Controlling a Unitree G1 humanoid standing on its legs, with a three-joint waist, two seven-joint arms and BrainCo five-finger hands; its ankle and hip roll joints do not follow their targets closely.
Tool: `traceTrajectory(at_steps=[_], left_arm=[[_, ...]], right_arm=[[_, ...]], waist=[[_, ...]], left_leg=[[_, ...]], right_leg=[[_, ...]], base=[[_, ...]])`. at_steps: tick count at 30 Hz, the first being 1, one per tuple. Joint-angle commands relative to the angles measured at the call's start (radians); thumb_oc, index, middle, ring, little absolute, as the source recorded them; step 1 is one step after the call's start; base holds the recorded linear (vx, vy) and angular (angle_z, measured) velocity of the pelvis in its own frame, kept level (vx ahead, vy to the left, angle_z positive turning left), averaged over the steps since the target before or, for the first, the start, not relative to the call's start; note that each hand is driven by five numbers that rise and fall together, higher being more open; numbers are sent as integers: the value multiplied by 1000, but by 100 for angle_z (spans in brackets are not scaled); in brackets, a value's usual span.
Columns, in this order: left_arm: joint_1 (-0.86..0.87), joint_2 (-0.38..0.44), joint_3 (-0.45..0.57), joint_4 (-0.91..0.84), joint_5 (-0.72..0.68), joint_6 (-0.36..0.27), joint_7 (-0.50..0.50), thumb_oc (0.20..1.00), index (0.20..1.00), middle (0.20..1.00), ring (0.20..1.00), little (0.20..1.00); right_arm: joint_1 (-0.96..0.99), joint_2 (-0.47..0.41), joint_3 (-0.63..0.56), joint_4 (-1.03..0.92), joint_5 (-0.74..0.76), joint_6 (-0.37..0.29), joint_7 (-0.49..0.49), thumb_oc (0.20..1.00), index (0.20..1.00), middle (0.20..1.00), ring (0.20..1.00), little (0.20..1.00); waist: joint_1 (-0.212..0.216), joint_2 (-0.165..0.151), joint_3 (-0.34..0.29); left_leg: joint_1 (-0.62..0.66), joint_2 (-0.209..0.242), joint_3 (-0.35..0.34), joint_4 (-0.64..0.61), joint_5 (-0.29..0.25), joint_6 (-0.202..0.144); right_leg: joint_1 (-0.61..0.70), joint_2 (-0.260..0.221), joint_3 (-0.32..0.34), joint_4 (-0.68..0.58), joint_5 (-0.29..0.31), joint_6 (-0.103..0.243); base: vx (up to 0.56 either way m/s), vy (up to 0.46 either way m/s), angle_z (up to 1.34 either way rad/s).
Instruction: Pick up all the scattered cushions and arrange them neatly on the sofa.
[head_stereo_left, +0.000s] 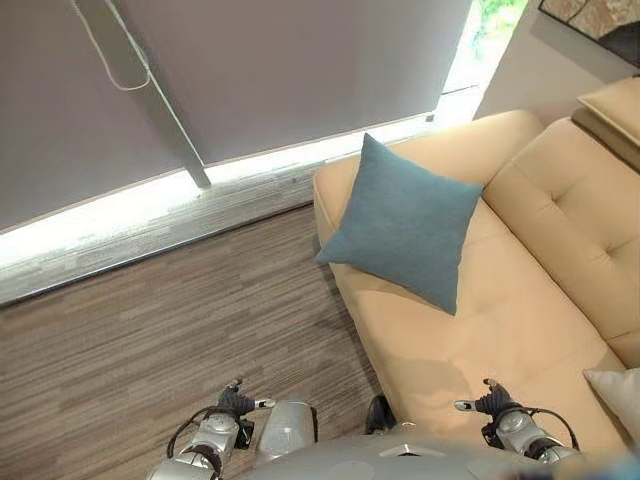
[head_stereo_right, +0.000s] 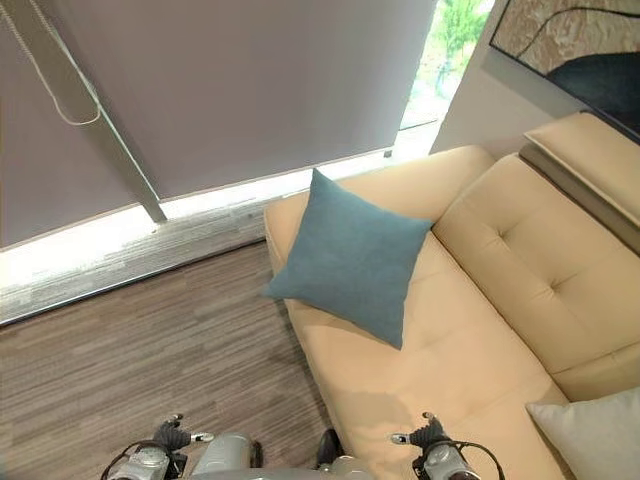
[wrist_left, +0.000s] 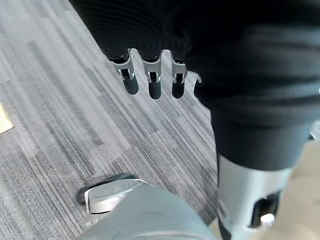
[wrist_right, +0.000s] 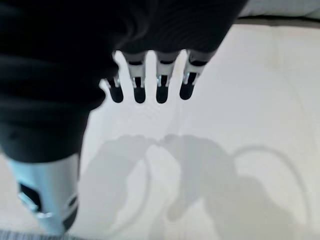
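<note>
A teal-blue square cushion (head_stereo_left: 405, 225) lies tilted on the beige sofa (head_stereo_left: 500, 340), at the seat's end by the armrest. A light grey cushion (head_stereo_right: 595, 440) shows its corner on the seat at the lower right. My left hand (wrist_left: 155, 85) hangs over the striped wood-look floor (head_stereo_left: 150, 330) with straight fingers, holding nothing. My right hand (wrist_right: 161, 87) hangs above the pale sofa seat, fingers also straight and empty. Both hands are well short of the blue cushion, near the bottom of the eye views.
A grey roller blind (head_stereo_left: 260, 70) covers the window behind the sofa's end, with a bright strip along the sill. The sofa's tufted backrest (head_stereo_left: 585, 200) runs along the right. A framed picture (head_stereo_right: 570, 45) hangs on the wall above it.
</note>
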Motion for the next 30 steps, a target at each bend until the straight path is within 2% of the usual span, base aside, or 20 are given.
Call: traceTrajectory(at_steps=[1,4,7,8,9,10,11,14,17,20,22,23,24,25,26,27,28,29,30], left_arm=[[-2,12,-21,4,19,-11,-8,1000,1000,1000,1000,1000],[2,9,-17,13,17,-10,-12,1000,1000,1000,1000,1000],[19,31,12,23,24,-4,-13,1000,1000,1000,1000,1000],[19,31,12,23,24,-4,-13,1000,1000,1000,1000,1000],[16,44,19,21,21,-3,-9,1000,1000,1000,1000,1000],[12,58,25,15,15,-7,-5,1000,1000,1000,1000,1000],[14,64,29,15,10,-10,-4,1000,1000,1000,1000,1000],[18,72,31,15,9,-9,-4,1000,1000,1000,1000,1000],[25,67,35,23,8,-11,-5,1000,1000,1000,1000,1000],[28,59,36,29,12,-13,-3,1000,1000,1000,1000,1000],[25,51,28,25,17,-14,-9,1000,1000,1000,1000,1000],[24,47,25,23,17,-14,-11,1000,1000,1000,1000,1000],[15,41,18,17,12,-15,-11,1000,1000,1000,1000,1000],[11,37,16,12,5,-16,-11,1000,1000,1000,1000,1000],[10,31,16,2,-16,-18,-9,1000,1000,1000,1000,1000],[11,28,19,-5,-31,-20,-7,1000,1000,1000,1000,1000],[11,28,18,-5,-32,-20,-7,1000,1000,1000,1000,1000],[8,29,27,-7,-47,-23,-9,1000,1000,1000,1000,1000],[6,31,31,-10,-53,-26,1,1000,1000,1000,1000,1000]], right_arm=[[-6,-9,-7,9,2,-3,-25,1000,1000,1000,1000,1000],[-1,-8,-13,16,2,0,-24,1000,1000,1000,1000,1000],[-7,13,-32,-6,13,-5,-15,1000,1000,1000,1000,1000],[-7,13,-32,-6,13,-5,-15,1000,1000,1000,1000,1000],[-13,17,-32,-16,14,-5,-13,1000,1000,1000,1000,1000],[-28,19,-24,-29,11,-8,-16,1000,1000,1000,1000,1000],[-31,20,-17,-35,4,-9,-16,1000,1000,1000,1000,1000],[-33,15,-8,-35,-5,-10,-16,1000,1000,1000,1000,1000],[-35,8,4,-30,-15,-3,-18,1000,1000,1000,1000,1000],[-25,4,1,-33,-4,-4,-18,1000,1000,1000,1000,1000],[-14,2,-6,-32,14,-12,-20,1000,1000,1000,1000,1000],[-13,-1,-10,-33,18,-13,-22,1000,1000,1000,1000,1000],[-17,-10,-11,-34,33,-19,-25,1000,1000,1000,1000,1000],[-19,-14,-12,-39,39,-20,-26,1000,1000,1000,1000,1000],[-21,-19,-15,-44,46,-20,-28,1000,1000,1000,1000,1000],[-19,-24,-22,-54,53,-27,-33,1000,1000,1000,1000,1000],[-19,-24,-22,-54,53,-27,-33,1000,1000,1000,1000,1000],[-21,-30,-31,-63,61,-31,-35,1000,1000,1000,1000,1000],[-23,-32,-35,-67,67,-35,-41,1000,1000,1000,1000,1000]], waist=[[23,-18,3],[26,-10,-2],[34,-11,-31],[34,-11,-31],[36,-6,-29],[38,5,-18],[44,12,-15],[45,11,-19],[44,10,-23],[30,1,-23],[20,-7,-27],[19,-13,-21],[21,-21,-5],[23,-22,-2],[27,-20,-3],[30,-14,-9],[30,-15,-9],[35,-6,-14],[36,-2,-14]], left_leg=[[9,-28,-35,-57,18,11],[13,-27,-48,-82,29,8],[72,-49,-13,-72,-9,45],[72,-49,-13,-72,-9,45],[86,-51,-5,-77,-17,59],[111,-46,13,-88,-21,74],[129,-45,20,-95,-26,78],[158,-57,23,-118,-29,81],[183,-71,32,-137,-38,80],[197,-85,22,-135,-52,77],[191,-84,18,-79,-78,57],[173,-83,20,-27,-87,47],[109,-76,12,91,-95,31],[89,-74,3,112,-92,27],[71,-77,-27,100,-96,28],[69,-66,-50,39,-72,24],[71,-67,-50,36,-70,24],[70,-54,-69,-30,-48,23],[75,-52,-78,-41,-33,19]], right_leg=[[0,-24,68,42,-16,141],[17,-24,80,52,-34,141],[4,-82,110,153,-41,167],[4,-82,110,153,-41,167],[-25,-96,110,219,-37,175],[-78,-115,89,316,-20,182],[-98,-132,48,340,-11,184],[-103,-115,13,283,-16,169],[-127,-95,-28,184,20,173],[-112,-74,17,129,37,177],[-80,-66,25,91,42,170],[-67,-68,26,78,43,167],[-52,-72,28,70,37,153],[-48,-69,35,67,33,146],[-42,-65,44,63,27,142],[-34,-57,51,53,21,147],[-33,-57,51,52,21,147],[-31,-45,61,58,10,146],[-28,-45,63,58,7,147]], base=[[178,148,-12],[207,210,-56],[295,384,-51],[122,260,-28],[78,285,-27],[113,348,-35],[100,253,-48],[99,67,-46],[144,9,-35],[146,-94,-4],[121,-138,36],[39,-125,49],[16,-99,46],[42,-63,38],[120,10,15],[118,21,-13],[144,39,-26],[97,39,-30],[140,71,-16]])
